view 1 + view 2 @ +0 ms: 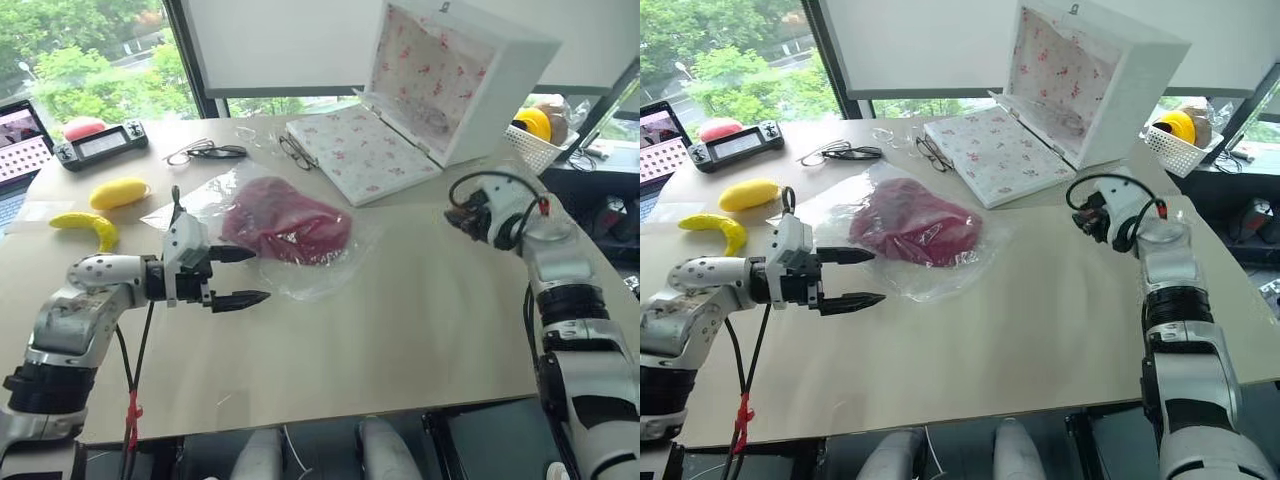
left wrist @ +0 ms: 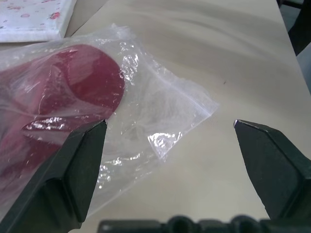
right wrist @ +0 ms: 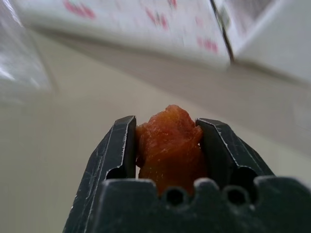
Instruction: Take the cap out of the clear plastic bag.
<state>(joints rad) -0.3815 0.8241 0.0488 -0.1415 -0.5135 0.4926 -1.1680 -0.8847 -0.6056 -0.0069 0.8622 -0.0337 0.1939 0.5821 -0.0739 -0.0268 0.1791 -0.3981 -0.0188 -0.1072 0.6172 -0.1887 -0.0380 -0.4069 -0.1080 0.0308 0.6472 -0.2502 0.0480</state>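
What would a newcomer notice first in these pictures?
First, the dark red fabric cap inside the clear wrinkly plastic bag, lying in the middle of the beige table. Next, the left tool, open just beside the bag, and the right tool, shut on a small orange toy near the open white floral-lined box.

A pale beige table [image 1: 420, 330] fills most of the room in sight. Behind its far edge stand large windows [image 1: 90, 50] with dark frames, green trees and daylight outside. A white panel [image 1: 280, 45] covers the middle of the window wall. Past the table's far right corner sits a dark shelf [image 1: 600, 175] carrying a white basket [image 1: 535, 148].
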